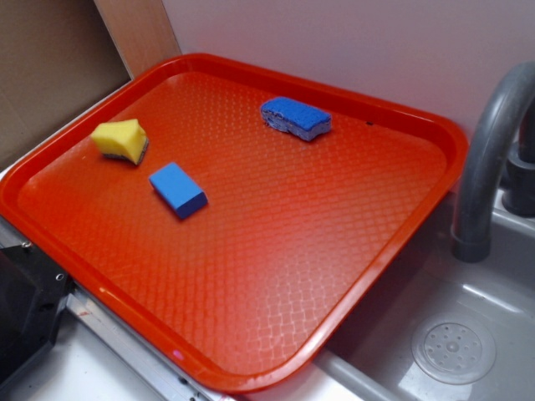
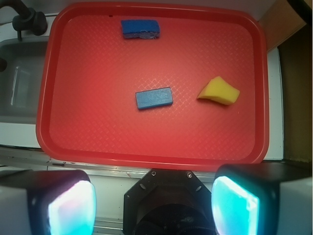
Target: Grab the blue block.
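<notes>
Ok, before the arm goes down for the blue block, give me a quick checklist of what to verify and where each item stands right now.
1. Target identified: the blue block, smooth and flat-faced, distinct from the rough blue sponge: ok.
2. Block lies flat on the red tray, top unobstructed: ok.
3. Clearance: block apart from the yellow sponge and the blue sponge: ok.
4. Gripper open, nothing between the fingers: ok.
5. Gripper above the block: not ok, it sits at the tray's near edge.
6. Finger span wide enough for the block: cannot tell.
</notes>
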You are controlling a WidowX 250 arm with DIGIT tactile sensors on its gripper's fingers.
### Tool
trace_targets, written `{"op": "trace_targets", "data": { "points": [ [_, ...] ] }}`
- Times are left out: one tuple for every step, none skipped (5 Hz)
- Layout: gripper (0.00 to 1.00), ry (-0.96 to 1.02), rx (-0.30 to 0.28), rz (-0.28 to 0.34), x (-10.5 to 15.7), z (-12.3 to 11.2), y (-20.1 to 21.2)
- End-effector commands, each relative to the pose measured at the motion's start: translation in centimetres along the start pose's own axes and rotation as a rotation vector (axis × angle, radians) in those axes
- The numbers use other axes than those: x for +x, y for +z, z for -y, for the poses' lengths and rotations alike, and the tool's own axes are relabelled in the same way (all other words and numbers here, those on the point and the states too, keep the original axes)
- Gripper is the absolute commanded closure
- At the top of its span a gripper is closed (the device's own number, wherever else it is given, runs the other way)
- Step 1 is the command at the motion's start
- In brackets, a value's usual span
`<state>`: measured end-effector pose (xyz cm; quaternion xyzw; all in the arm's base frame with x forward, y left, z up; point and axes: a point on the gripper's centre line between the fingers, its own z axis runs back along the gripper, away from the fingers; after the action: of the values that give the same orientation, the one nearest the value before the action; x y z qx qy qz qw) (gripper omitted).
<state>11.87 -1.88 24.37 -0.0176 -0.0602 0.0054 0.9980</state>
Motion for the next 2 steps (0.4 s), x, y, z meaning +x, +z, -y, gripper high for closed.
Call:
{"op": "trace_targets", "data": {
  "points": [
    [0.0, 0.0, 0.0, 0.0, 0.0, 0.0, 0.0],
    [0.0, 0.247, 0.016, 0.073, 1.5, 0.9, -1.1]
  ]
}}
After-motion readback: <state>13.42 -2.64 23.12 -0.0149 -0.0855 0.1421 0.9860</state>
